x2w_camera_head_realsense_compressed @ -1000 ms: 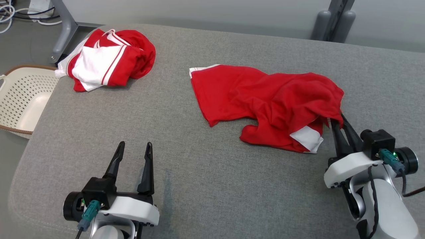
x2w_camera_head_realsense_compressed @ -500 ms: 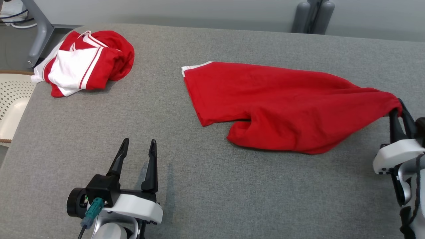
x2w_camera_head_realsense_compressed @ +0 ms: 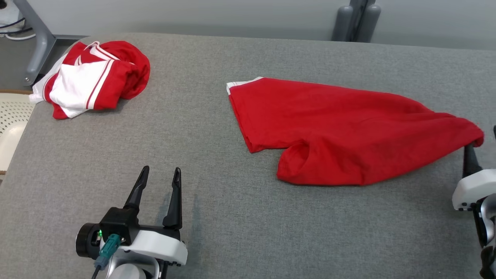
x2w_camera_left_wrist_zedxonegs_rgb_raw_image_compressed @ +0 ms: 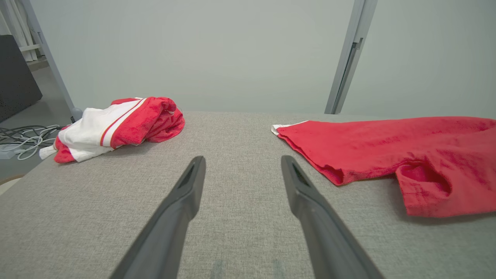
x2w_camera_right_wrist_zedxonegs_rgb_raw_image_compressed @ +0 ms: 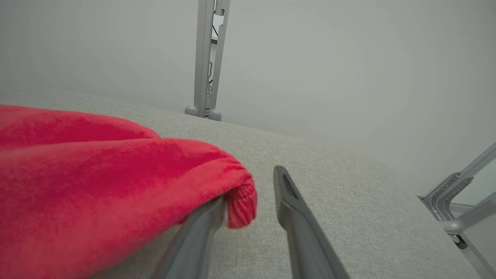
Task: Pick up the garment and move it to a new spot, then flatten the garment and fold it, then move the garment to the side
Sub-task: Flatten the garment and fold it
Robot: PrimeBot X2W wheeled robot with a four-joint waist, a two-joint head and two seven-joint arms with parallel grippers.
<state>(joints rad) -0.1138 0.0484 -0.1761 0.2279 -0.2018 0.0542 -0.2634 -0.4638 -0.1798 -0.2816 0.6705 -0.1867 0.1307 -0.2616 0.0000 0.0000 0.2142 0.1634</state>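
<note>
— Where's the garment?

— I've got it on the grey table. The red garment lies spread out right of centre. Its white-edged corner points toward the middle and its right end is bunched to a tip near the table's right side.

— Anything else there?

— A red-and-white pile at the far left corner, well apart from the garment. A pale basket sits beside the table's left edge.

— Left gripper?

— My left gripper is over bare table on the near side, fingers wide, nothing between them.

— And the right?

— My right gripper is at the bunched tip. Its fingers are parted: the hem drapes over one, and the other finger stands clear of the cloth.
</note>
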